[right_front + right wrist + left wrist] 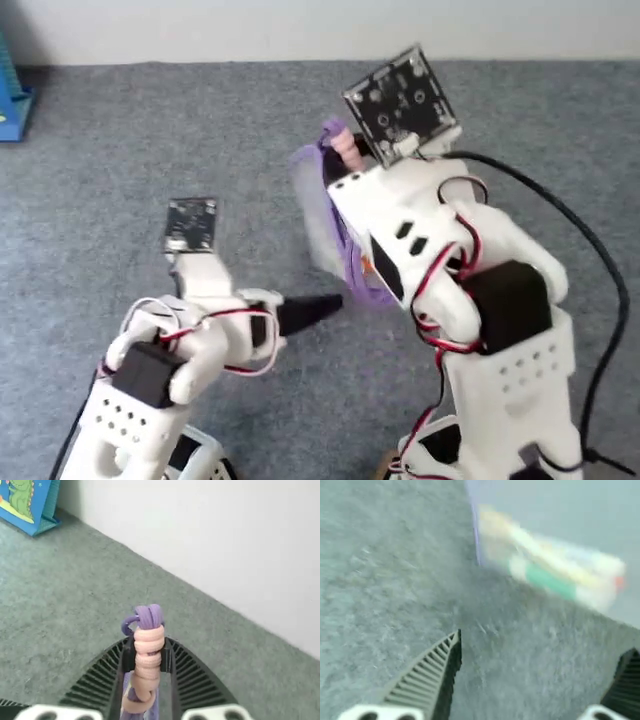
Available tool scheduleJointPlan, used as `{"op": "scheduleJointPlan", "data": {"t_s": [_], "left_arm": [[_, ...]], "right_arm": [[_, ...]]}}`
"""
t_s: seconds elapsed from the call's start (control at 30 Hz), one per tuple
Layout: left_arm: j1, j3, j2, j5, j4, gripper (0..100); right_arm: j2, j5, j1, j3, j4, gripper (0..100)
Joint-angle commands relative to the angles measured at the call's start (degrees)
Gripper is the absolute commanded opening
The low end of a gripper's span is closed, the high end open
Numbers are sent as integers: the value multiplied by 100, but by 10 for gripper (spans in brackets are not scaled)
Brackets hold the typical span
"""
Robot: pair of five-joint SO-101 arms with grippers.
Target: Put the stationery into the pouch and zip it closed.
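Observation:
The translucent purple pouch (322,215) hangs off the grey carpet, held up by its pink and purple pull strap (147,645). My right gripper (148,655) is shut on that strap (347,148); in the high view the arm's camera board covers the fingers. Blurred in the left wrist view, the pouch (550,570) shows several coloured stationery items inside it. My left gripper (535,680) stands open low over the carpet, just short of the pouch. Its dark finger (312,310) points at the pouch's lower edge.
A blue picture box (12,100) with a green dinosaur (30,500) leans at the far left by the white wall. A black cable (590,250) runs along the right arm's side. Open carpet (120,160) lies left of the arms.

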Motion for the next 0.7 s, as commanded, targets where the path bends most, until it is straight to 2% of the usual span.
{"op": "scheduleJointPlan", "data": {"t_s": [0.0, 0.1, 0.3, 0.5, 0.67], "left_arm": [[-440, -435, -167, 70, -114, 450], [-774, -497, -167, -70, -70, 450], [-1011, -892, -167, -211, 246, 449], [-976, -1279, -167, -211, 510, 449], [-1002, -1543, -167, -211, 923, 449]], "right_arm": [[136, 53, -40, -580, -215, 7], [189, 369, -31, -571, -215, 7], [215, 1099, 31, -563, -215, 7], [532, 1143, 567, -598, -409, 7], [549, 1178, 585, -598, -435, 7]]}}
